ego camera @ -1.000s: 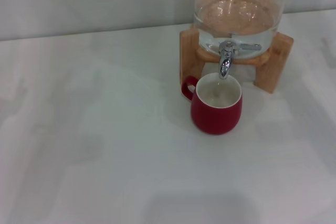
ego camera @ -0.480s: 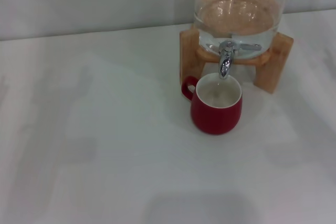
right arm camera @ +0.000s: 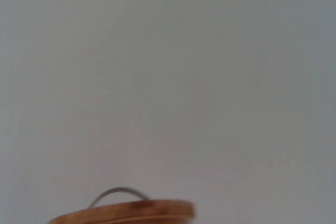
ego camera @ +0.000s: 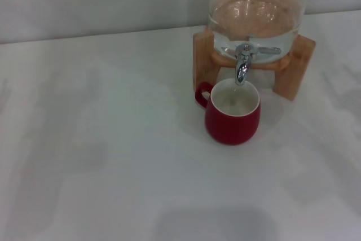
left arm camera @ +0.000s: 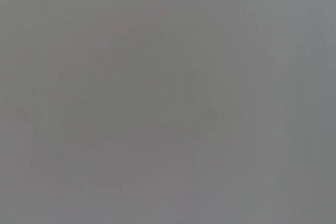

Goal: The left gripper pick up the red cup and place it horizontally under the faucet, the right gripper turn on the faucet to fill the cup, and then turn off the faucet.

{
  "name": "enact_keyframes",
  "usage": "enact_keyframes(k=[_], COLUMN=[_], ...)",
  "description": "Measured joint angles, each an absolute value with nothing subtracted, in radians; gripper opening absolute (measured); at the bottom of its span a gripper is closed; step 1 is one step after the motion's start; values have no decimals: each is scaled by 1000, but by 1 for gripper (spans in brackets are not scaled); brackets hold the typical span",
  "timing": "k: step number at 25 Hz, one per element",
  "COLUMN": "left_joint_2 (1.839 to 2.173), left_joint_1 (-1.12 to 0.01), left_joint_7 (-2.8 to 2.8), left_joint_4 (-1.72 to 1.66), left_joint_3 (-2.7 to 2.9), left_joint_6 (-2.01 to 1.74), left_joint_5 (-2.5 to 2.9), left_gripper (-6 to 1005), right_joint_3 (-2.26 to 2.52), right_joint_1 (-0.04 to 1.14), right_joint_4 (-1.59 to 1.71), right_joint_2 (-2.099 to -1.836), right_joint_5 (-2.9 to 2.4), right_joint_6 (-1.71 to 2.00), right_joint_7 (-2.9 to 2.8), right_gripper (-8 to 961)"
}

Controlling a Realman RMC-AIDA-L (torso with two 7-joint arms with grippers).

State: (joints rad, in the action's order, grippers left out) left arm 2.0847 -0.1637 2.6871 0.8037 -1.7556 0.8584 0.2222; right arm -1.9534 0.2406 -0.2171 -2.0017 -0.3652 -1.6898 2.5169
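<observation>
We start at the claws and find neither one: no left claw and no right claw shows in the head view, and each wrist view shows none of its own fingers, so we cannot tell whether either is apart or together, and neither holds or touches anything we can see. The left wrist view is a blank grey field. The right wrist view shows only pale wall and, at its edge, a round wooden lid (right arm camera: 126, 211) with a thin wire loop.

Moving outward, the red cup (ego camera: 232, 118) stands upright on the white bench (ego camera: 101, 156), its mouth directly below the spout of the faucet (ego camera: 242, 67), its handle turned toward our left. The glass jar (ego camera: 256, 18) sits on its wooden stand (ego camera: 296, 63) just behind.

Across the last second nothing has shifted: cup, faucet and jar hold the same places. We judge that the cup is placed and both arms are withdrawn; whether water is running or the cup is filled, we cannot make out.
</observation>
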Motion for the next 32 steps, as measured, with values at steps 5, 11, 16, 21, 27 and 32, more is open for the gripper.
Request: enact_keyframes(k=[5,11,16,21,27,32], left_joint_2=[2083,2083,2083,2083,2083,2083], left_joint_1=[-176,-180,-181,-182,-183,-181], left_joint_7=[2687,2688,2688,2688,2688,2688], left_joint_4=[804,804,804,804,804,803], left_joint_3=[-1756,-1756,-1756,-1756,-1754,-1752], left_joint_6=[856,858,859,859,859,867], left_joint_5=[226,226,226,226,226,225], left_gripper=[881,881,880,880,880,880], right_joint_3=[-1835,-1696,-1618,-1607,-1600,-1594], right_joint_1=[241,255,284,310,338,351], right_joint_4=[-218,-218,-213,-209,-208,-208], right_joint_2=[-2002,-1988,-1976,-1978,-1985,-1986], right_joint_5=[-365,-365,-368,-376,-388,-391], right_joint_6=[-1696,-1697,-1680,-1624,-1573,-1554], right_joint_7=[2507,2518,2519,2527,2549,2557], right_gripper=[621,621,621,621,621,621])
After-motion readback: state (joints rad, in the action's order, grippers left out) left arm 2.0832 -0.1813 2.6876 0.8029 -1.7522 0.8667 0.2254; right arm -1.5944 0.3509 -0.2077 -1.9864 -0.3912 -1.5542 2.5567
